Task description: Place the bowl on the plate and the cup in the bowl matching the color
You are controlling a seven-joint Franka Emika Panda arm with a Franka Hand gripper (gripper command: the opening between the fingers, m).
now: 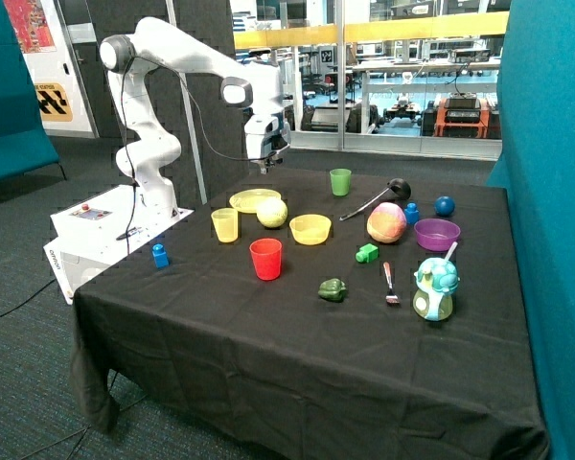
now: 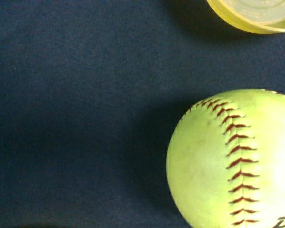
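Your gripper [image 1: 266, 165] hangs above the table's far edge, over the plate [image 1: 254, 199] — whether it's spread or closed, can't tell. Yellow bowl [image 1: 310, 229] sits on the black cloth [image 1: 297, 326], apart from the plate, with a yellow-green softball [image 1: 272, 213] between them, touching the plate's rim. Yellow cup [image 1: 225, 225] stands upright just beside the plate — not in the bowl. Red cup [image 1: 265, 259] stands nearer the front. Wrist view: softball [image 2: 232, 159] on dark cloth, a yellow rim at the frame's edge.
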